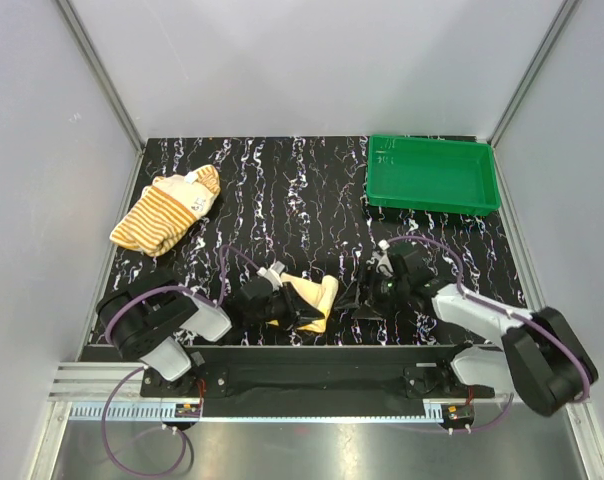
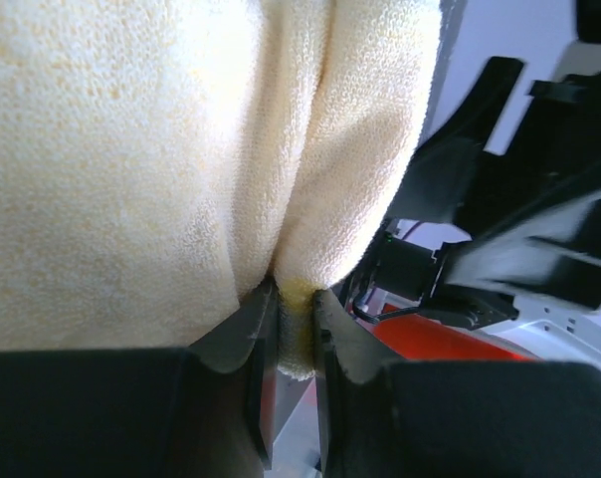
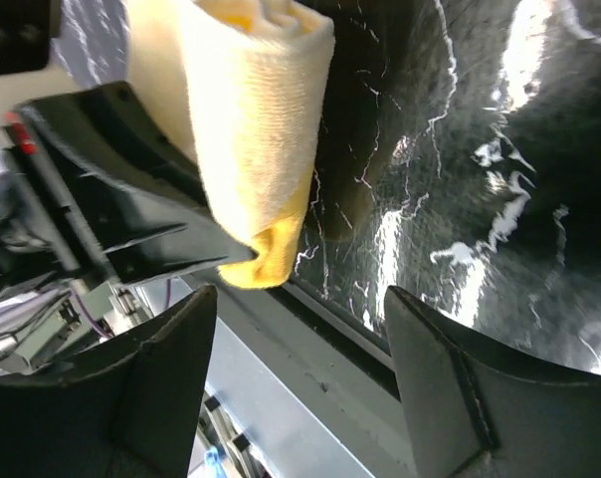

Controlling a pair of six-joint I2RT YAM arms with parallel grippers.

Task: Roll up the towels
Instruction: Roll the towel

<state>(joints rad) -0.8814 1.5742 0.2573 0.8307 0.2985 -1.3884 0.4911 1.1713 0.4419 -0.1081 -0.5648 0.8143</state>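
The plain yellow towel [image 1: 319,296] is bunched into a thick folded wad near the table's front edge, between the two arms. My left gripper [image 1: 294,308] is shut on one edge of it. In the left wrist view the jaws [image 2: 296,304] pinch a fold of the yellow towel [image 2: 131,149], which fills most of that picture. My right gripper [image 1: 360,303] stands open just right of the towel, nothing between its fingers. From the right wrist, the right gripper [image 3: 300,294] faces the yellow towel [image 3: 251,129] from a short gap away. The striped towel [image 1: 167,212] lies crumpled at the back left.
A green plastic tray [image 1: 432,172] stands at the back right of the black marbled table [image 1: 282,200]. Grey walls enclose the table on three sides. The table's front edge and a metal rail [image 3: 310,398] lie right below the right gripper.
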